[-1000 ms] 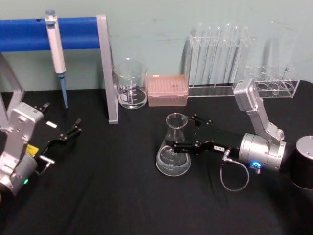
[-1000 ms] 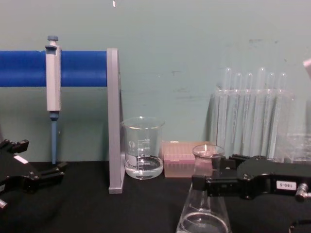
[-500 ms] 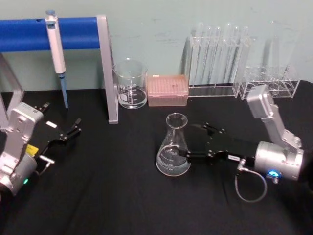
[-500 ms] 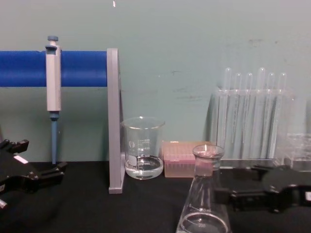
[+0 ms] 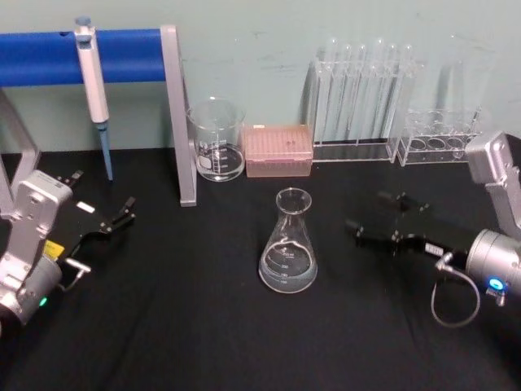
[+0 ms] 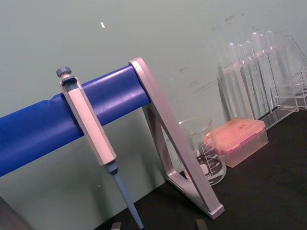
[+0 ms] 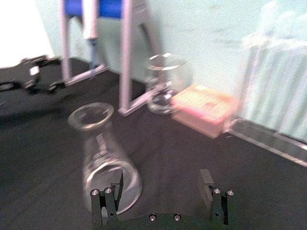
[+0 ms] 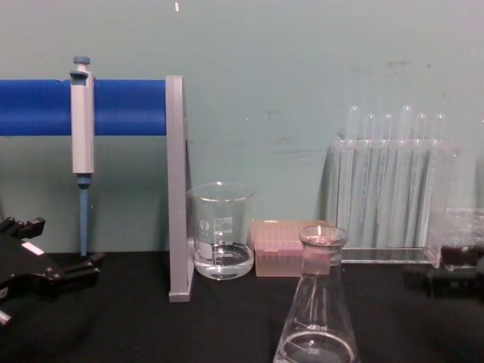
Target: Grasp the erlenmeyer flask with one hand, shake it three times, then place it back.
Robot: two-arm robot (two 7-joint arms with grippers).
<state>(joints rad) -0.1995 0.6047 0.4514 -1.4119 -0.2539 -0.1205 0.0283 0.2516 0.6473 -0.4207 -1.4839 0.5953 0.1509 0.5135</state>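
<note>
Black cloth (image 5: 203, 326) under a pale green wall (image 8: 302, 60); right pincer (image 5: 381, 215) wide beside the flask (image 5: 288, 244)

The erlenmeyer flask (image 5: 288, 243) stood alone on the black surface (image 5: 203, 326), bare cloth on every side. The right pincer (image 5: 381, 218), jaws apart, sat well clear. Beaker (image 5: 216, 138), pink box (image 5: 279, 150) and test tubes (image 5: 362, 90) lined the back wall.

You see a clear glass erlenmeyer flask (image 5: 288, 244) with white graduation marks on a black tablecloth (image 5: 195, 326). At its 12 o'clock sits a pink tip box (image 5: 279, 150); at 10 o'clock a blue bar (image 5: 49, 55) carries a grey, blue-tipped pipette (image 5: 94, 90). Both grippers are black.
</note>
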